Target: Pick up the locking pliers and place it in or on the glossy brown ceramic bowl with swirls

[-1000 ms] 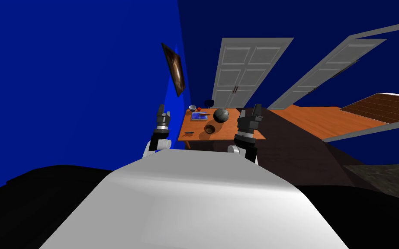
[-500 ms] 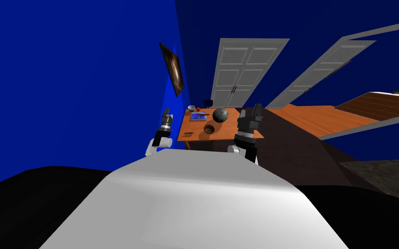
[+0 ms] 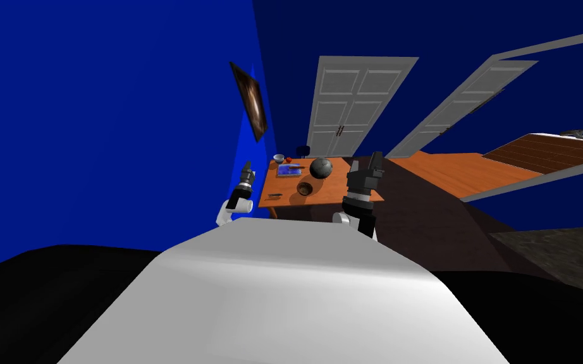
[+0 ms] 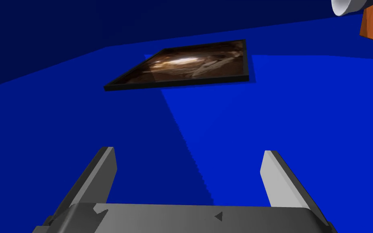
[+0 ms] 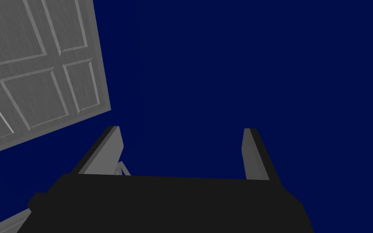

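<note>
The left gripper (image 4: 188, 153) is held released, its two light grey fingers (image 4: 102, 174) spread wide with nothing between them. In the head view it is raised just left of the left edge of the orange table (image 3: 337, 193), clear of the tabletop. Past its fingers a dark-framed picture (image 4: 181, 66) is seen on the bright blue wall (image 4: 262, 121). The right gripper (image 5: 181, 129) is likewise kept unclenched and empty, and is lifted at the table's near right corner.

The locking pliers (image 3: 275, 196) are laid flat on the table close to its near left corner, to the right of the left gripper and apart from it. They are shown as a slim, dark, elongated tool lying roughly across the table (finer detail, such as jaws or handles, cannot be made out). The brown bowl (image 3: 305, 188) is set just right of the pliers and a little farther back, not touching them. It is round with a dark hollow, and its swirls cannot be told.

Farther still, a grey sphere (image 3: 321, 167) is placed right of a blue board (image 3: 290, 170). A small pale bowl (image 3: 279, 157), with a red item (image 3: 289, 160) beside it, is kept at the far left corner. Behind the table a white double door (image 3: 347, 104) is set in the dark blue wall (image 3: 442, 38).
</note>
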